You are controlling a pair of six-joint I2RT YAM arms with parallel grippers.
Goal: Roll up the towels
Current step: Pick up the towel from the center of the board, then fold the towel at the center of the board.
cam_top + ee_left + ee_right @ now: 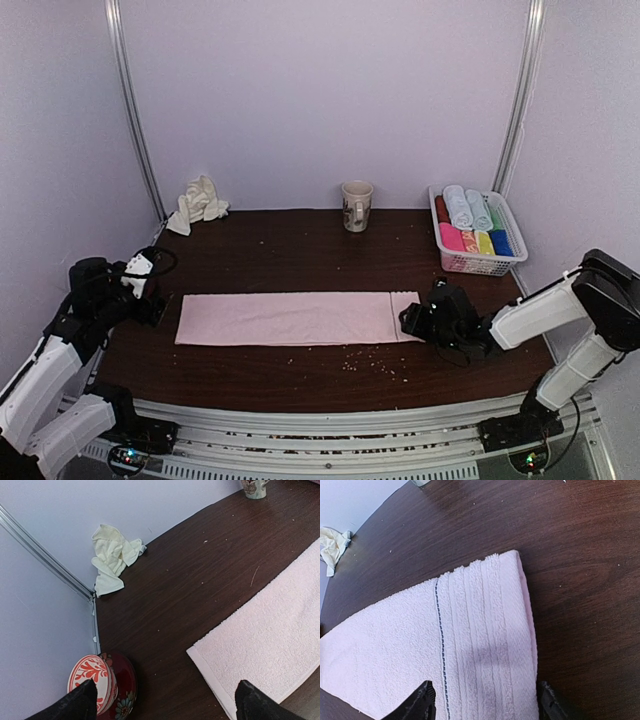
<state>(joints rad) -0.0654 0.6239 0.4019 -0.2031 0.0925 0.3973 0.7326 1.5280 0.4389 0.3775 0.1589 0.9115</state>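
A pale pink towel lies flat and folded into a long strip across the dark table. Its left end shows in the left wrist view, its ribbed right end in the right wrist view. A cream-white towel lies crumpled in the far left corner; it also shows in the left wrist view. My left gripper is open, just off the strip's left end. My right gripper is open at the strip's right end, its fingers straddling the ribbed border from above.
A white basket of rolled coloured towels stands at the far right. A mug stands at the back centre. A red patterned cup on a saucer sits at the left table edge beside my left gripper. Crumbs dot the front of the table.
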